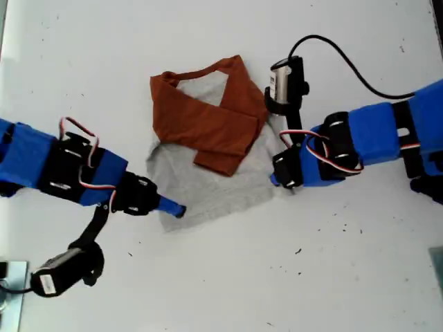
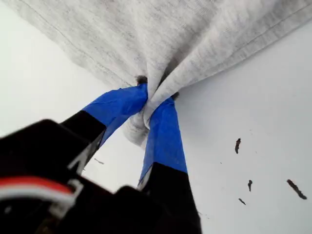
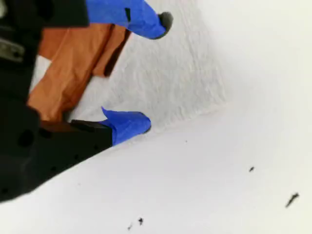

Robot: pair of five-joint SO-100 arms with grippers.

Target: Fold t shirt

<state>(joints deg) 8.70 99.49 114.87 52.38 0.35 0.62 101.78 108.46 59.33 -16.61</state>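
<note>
Both grippers sit at the t shirt's (image 1: 201, 187) hem, mid-table (image 1: 277, 290). My first gripper (image 2: 153, 97), at the exterior view's left, is clenched on one grey corner. My second gripper (image 3: 153, 73), jaws parted, straddles the opposite corner. Beyond, rust sleeves (image 1: 221, 124) lie crossed on the body, collar farthest.

shirt (image 2: 161, 39) cut off past first wrist view's edges | pinched hem hidden between first gripper (image 2: 148, 102) fingertips | print unseen
</note>
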